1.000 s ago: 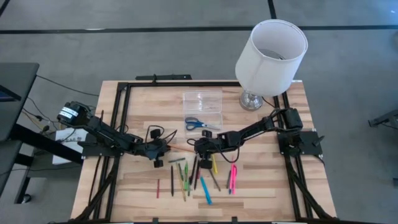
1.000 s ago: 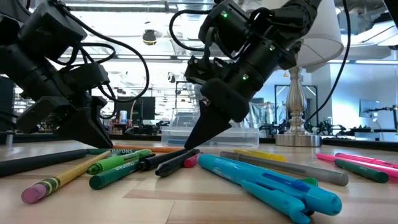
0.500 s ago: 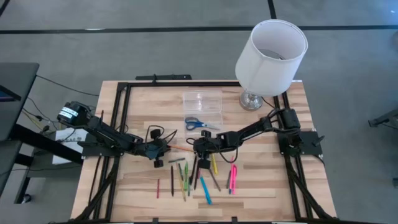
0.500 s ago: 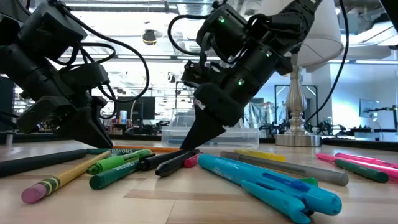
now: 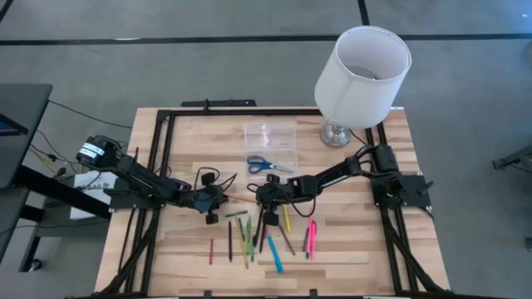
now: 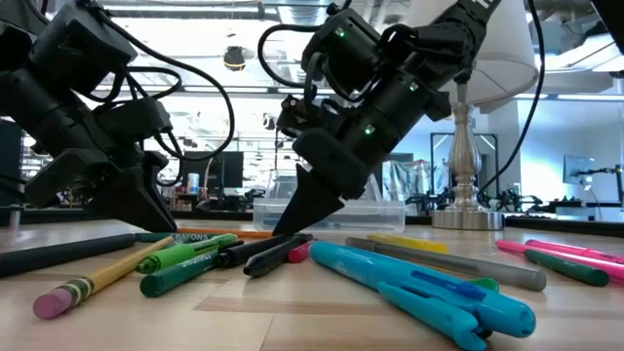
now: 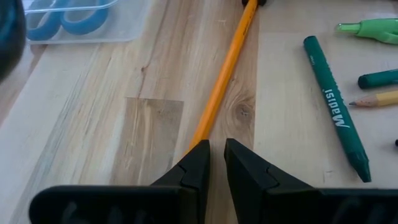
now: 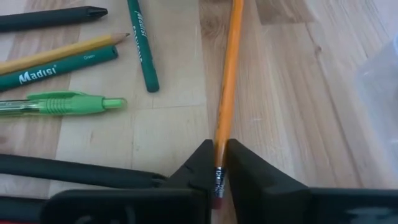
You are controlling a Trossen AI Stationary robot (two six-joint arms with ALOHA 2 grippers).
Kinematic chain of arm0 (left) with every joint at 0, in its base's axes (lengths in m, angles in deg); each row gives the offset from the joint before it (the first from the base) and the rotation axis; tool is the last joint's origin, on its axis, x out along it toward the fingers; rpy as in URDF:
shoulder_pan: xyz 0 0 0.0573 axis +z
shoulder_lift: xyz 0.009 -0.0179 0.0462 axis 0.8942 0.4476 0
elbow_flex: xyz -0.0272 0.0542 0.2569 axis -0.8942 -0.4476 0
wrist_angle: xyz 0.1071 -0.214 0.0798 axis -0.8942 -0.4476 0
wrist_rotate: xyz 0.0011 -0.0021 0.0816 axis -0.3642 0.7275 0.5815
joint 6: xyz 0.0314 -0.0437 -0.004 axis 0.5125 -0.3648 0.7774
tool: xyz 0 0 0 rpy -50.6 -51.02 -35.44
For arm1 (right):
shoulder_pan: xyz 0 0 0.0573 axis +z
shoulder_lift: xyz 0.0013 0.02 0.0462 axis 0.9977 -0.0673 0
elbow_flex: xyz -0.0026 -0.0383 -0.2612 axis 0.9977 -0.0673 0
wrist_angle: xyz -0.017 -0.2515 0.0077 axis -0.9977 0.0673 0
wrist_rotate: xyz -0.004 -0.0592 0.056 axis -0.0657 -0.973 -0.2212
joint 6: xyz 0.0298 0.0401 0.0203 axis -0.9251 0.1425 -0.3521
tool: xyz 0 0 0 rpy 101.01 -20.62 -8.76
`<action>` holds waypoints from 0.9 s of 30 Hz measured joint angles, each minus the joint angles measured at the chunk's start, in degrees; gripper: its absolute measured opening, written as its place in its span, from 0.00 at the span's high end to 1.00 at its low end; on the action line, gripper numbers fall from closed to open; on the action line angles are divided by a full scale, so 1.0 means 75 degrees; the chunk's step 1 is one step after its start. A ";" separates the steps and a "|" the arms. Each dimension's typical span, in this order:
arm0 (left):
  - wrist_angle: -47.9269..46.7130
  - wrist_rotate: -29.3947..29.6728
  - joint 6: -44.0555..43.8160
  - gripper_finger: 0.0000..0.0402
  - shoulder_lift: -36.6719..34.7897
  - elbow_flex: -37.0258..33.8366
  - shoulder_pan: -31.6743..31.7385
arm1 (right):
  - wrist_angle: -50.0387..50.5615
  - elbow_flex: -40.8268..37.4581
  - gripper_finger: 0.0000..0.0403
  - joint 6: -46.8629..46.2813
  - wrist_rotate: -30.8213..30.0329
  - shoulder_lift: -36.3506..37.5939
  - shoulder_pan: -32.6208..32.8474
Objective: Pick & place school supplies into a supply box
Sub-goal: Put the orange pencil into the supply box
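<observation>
Both arms reach low to mid-table: right gripper (image 8: 217, 163) pinches one end of an orange pencil, left gripper (image 7: 212, 155) is empty at the other end; green crayons (image 8: 142, 46) lie beside.

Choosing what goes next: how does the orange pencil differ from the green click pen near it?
The orange pencil is plain and slim; the green pen is thicker with a see-through barrel. The pencil's eraser end is clamped in the right pincer, with the left pincer at its other end; the pen lies free on the table. The pen lies crosswise to the pencil. Both are outside the supply box.
</observation>
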 joint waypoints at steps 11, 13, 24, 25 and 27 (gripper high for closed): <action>0.0130 0.0049 0.0845 0.88 0.0000 0.0020 -0.0009 | 0.0133 0.0006 0.99 0.0021 0.0014 0.0007 -0.0006; 0.0130 0.0055 0.1038 0.88 0.0000 0.0020 -0.0009 | 0.0142 0.0006 0.99 0.0021 0.0051 0.0009 -0.0006; 0.0405 0.0463 0.1593 0.88 -0.0003 0.0023 0.0001 | 0.0209 0.0006 0.99 0.0206 0.0107 0.0017 0.0000; 0.0452 0.0476 0.1594 0.88 -0.0003 0.0023 0.0003 | 0.0209 0.0006 0.99 0.0230 0.0107 0.0017 0.0002; 0.0457 0.0372 0.1568 0.88 -0.0003 0.0023 0.0016 | 0.0209 0.0006 0.99 0.0234 0.0107 0.0017 0.0006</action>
